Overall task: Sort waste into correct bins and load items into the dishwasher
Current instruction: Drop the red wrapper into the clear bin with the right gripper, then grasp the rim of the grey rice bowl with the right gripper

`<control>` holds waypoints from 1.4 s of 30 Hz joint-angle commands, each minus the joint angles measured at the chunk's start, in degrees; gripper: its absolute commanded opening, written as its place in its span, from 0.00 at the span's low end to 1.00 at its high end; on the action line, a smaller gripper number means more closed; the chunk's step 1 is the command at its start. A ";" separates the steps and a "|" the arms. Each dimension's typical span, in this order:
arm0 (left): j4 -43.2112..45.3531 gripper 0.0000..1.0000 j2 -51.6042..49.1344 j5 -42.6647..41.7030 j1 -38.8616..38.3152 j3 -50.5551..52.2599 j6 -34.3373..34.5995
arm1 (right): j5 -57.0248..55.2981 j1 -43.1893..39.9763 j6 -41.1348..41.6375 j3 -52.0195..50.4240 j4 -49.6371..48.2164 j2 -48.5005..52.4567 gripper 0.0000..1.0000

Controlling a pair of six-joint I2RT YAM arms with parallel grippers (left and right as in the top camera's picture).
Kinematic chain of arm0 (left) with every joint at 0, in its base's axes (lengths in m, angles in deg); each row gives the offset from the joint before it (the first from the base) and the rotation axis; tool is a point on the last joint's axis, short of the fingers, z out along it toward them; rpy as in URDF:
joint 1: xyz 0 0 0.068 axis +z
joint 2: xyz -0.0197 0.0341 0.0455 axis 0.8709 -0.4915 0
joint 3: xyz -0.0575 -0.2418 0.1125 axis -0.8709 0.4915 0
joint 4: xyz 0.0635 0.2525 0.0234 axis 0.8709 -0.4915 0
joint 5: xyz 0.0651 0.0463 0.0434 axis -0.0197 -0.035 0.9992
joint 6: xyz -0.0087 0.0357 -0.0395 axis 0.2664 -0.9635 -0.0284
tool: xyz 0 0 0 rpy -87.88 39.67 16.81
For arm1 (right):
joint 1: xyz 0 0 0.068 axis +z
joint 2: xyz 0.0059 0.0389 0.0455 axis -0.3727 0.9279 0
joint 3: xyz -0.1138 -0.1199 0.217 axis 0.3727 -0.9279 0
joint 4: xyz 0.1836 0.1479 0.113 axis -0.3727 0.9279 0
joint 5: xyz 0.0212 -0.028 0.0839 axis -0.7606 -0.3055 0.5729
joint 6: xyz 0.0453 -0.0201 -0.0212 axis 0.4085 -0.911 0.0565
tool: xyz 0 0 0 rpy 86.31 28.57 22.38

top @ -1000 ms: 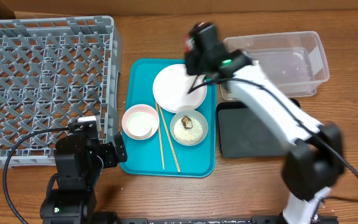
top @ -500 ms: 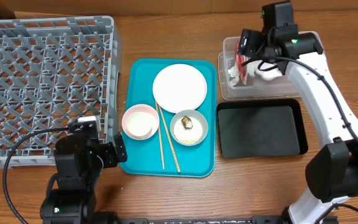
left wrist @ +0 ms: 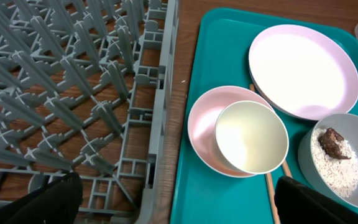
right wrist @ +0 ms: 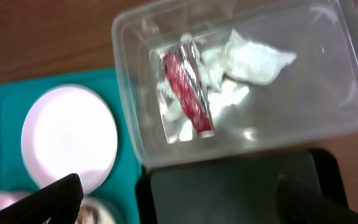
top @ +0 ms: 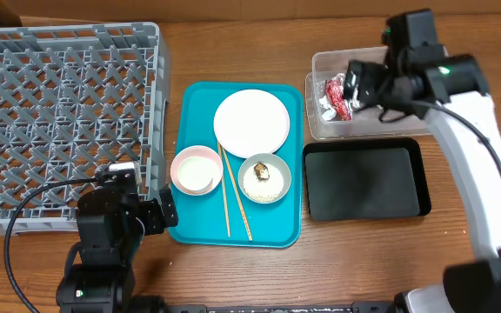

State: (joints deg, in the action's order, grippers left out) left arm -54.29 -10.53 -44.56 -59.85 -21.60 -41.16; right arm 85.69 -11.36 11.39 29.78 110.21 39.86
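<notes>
The red wrapper (right wrist: 188, 93) and the white napkin (right wrist: 250, 59) lie in the clear tub (top: 407, 65). My right gripper (top: 357, 85) hovers open over that tub, holding nothing; in its wrist view the black tray (right wrist: 229, 193) shows at the lower edge. On the teal tray (top: 197, 109) sit the white plate (top: 250, 123), the pink bowl (left wrist: 201, 124) with the white cup (left wrist: 250, 137) in it, the grey-green bowl (top: 264, 178) of rice with a brown lump (left wrist: 333, 143), and the chopsticks (top: 233, 204). My left gripper (top: 162, 209) rests open between the dish rack (top: 59, 113) and the teal tray.
The black tray (top: 365, 181) lies in front of the clear tub, right of the teal tray. The rack's wall (left wrist: 157, 118) stands close to the teal tray's left rim. Bare wood runs along the table's front edge.
My right arm swung from over the plate to the clear tub and opened. The wrapper and napkin, between its fingers half a second ago, now lie in the tub. The left arm stayed still.
</notes>
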 commanded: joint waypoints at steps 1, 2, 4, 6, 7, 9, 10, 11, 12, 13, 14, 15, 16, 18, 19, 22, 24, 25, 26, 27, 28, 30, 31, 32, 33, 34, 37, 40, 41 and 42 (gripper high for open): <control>-0.28 1.00 0.11 0.74 -0.22 -1.51 -0.76 | 2.19 -0.31 -0.17 0.39 4.37 -2.45 1.00; -0.70 1.00 0.00 0.74 -0.11 -1.88 -1.14 | 2.19 -0.31 -0.17 0.31 6.29 -2.80 1.00; -2.38 0.99 -0.46 0.74 0.44 -3.32 -1.75 | 2.19 -0.31 -0.17 -0.17 8.50 -3.76 1.00; -4.90 1.00 -1.40 0.76 1.55 -5.73 -2.51 | 2.19 -0.33 -0.17 -1.20 9.14 -5.33 1.00; -6.32 1.00 -2.05 0.74 2.38 -7.17 -2.97 | 2.21 -0.33 -0.15 -1.92 9.05 -6.34 1.00; -9.03 1.00 -3.63 0.07 4.66 -9.99 -3.67 | 2.19 -0.48 -0.11 -3.58 8.61 -8.72 1.00; -10.82 1.00 -5.05 -1.42 6.82 -11.98 -4.50 | 2.19 -0.83 0.13 -4.79 8.48 -10.51 1.00; -11.78 1.00 -5.92 -2.49 8.20 -13.05 -4.92 | 2.23 -1.05 0.33 -5.42 8.41 -11.47 1.00; -12.74 1.00 -6.99 -3.72 9.97 -14.21 -5.49 | 2.45 -1.38 0.28 -6.21 8.31 -12.57 1.00; -13.57 1.00 -8.13 -5.16 11.89 -15.26 -6.19 | 2.62 -1.73 0.28 -7.02 8.11 -13.57 1.00; -14.14 1.00 -9.25 -6.54 13.84 -16.11 -6.36 | 2.71 -2.08 0.28 -7.82 7.93 -14.47 1.00; -14.58 1.00 -10.49 -8.44 16.04 -16.85 -6.29 | 2.95 -2.36 0.24 -8.72 7.80 -15.30 1.00; -14.71 1.00 -11.43 -10.75 17.66 -17.22 -6.27 | 3.37 -2.36 0.17 -9.40 7.76 -15.80 1.00; -14.49 1.00 -13.07 -14.67 19.96 -17.31 -6.27 | 7.30 -2.10 -1.53 -10.45 7.74 -16.06 1.00; -14.45 1.00 -13.77 -14.88 20.24 -17.31 -6.27 | 10.25 -1.77 -2.69 -10.88 7.52 -15.96 1.00; -14.49 1.00 -15.78 -13.14 20.24 -17.31 -6.27 | 16.83 0.81 -4.37 -13.40 5.25 -15.39 1.00; -14.53 1.00 -16.61 -13.31 20.24 -17.31 -6.25 | 16.94 3.43 -4.26 -14.91 3.91 -14.97 1.00; -14.56 1.00 -17.03 -13.46 20.24 -17.31 -6.23 | 16.94 5.14 -4.26 -15.85 2.99 -14.78 1.00; -14.64 1.00 -17.29 -13.46 20.24 -17.31 -6.23 | 16.87 6.97 -3.96 -16.85 1.90 -14.64 1.00; -14.80 1.00 -17.44 -13.46 20.24 -17.31 -6.21 | 16.55 8.92 -3.19 -17.88 0.70 -14.45 1.00; -14.91 1.00 -17.44 -13.49 20.24 -17.31 -6.19 | 15.76 10.95 -2.21 -18.80 -0.39 -14.29 1.00; -14.86 1.00 -17.44 -13.49 20.24 -17.31 -6.01 | 13.40 15.08 -0.15 -20.44 -2.56 -13.66 1.00; -14.78 1.00 -17.44 -13.49 20.24 -17.31 -6.01 | 12.17 16.81 0.81 -21.05 -3.41 -13.20 0.99; -14.67 1.00 -17.44 -13.51 20.24 -17.31 -5.73 | 10.47 19.41 2.03 -21.55 -4.57 -12.33 0.98; -14.64 1.00 -17.44 -13.51 20.24 -17.31 -5.57 | 9.44 21.18 2.34 -21.73 -5.38 -11.54 0.97; -14.67 1.00 -17.44 -13.55 20.24 -17.31 -5.57 | 8.61 22.75 2.45 -21.75 -6.12 -10.67 0.96; -14.71 1.00 -17.44 -13.92 20.24 -17.31 -5.60 | 5.75 28.35 2.43 -21.75 -10.19 -6.75 0.89; -14.75 1.00 -17.44 -13.90 20.24 -17.31 -5.60 | 4.26 33.03 2.47 -21.75 -14.91 -2.25 0.86; -14.82 1.00 -17.44 -13.90 20.24 -17.31 -5.60 | 4.15 34.05 2.45 -21.75 -16.17 -0.96 0.86; -14.93 1.00 -17.44 -13.90 20.24 -17.31 -5.60 | 3.89 35.08 2.47 -21.75 -17.62 0.52 0.82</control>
State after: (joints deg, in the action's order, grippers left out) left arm -69.09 -28.17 -57.28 -39.89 -37.60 -46.10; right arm 92.44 21.12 13.14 8.30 94.47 37.34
